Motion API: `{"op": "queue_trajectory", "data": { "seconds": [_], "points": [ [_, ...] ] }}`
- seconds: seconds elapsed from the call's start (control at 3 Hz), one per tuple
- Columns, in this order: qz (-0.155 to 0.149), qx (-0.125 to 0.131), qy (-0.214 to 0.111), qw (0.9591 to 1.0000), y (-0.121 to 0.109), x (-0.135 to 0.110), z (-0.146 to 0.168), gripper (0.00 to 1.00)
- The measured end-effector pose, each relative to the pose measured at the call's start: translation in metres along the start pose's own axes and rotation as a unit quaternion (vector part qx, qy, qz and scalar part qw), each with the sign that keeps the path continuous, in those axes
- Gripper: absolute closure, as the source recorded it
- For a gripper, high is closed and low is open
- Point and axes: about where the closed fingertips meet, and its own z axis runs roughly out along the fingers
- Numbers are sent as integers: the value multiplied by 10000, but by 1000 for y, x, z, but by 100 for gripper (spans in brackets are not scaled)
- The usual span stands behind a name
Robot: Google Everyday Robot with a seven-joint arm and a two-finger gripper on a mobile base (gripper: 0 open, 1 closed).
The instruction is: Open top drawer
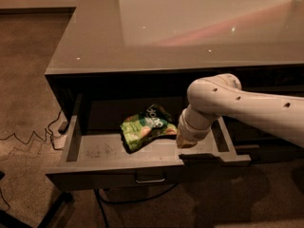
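The top drawer [99,152] stands pulled out from under the grey counter, with its lighter grey floor and low side walls showing. Its dark front carries a small metal pull [150,178] at the centre. My gripper [186,146] reaches down inside the drawer at the right, just behind the front wall, on the end of the white arm [247,110]. Its tips show below the wrist. A green snack bag [145,127] lies on the drawer floor just left of the gripper.
The glossy grey countertop [190,27] overhangs the back of the drawer. Cables [28,139] and a power strip [59,136] lie on the carpet at the left. A cable [118,203] runs under the drawer. A dark frame [33,217] sits at the bottom left.
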Motion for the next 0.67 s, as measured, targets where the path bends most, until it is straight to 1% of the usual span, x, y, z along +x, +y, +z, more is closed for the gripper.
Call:
{"op": "queue_trajectory", "data": {
  "seconds": [0.33,0.67],
  "points": [
    [8,-74,-11,10000,-1,-1,6,100],
    [8,-74,-11,10000,-1,-1,6,100]
  ]
}}
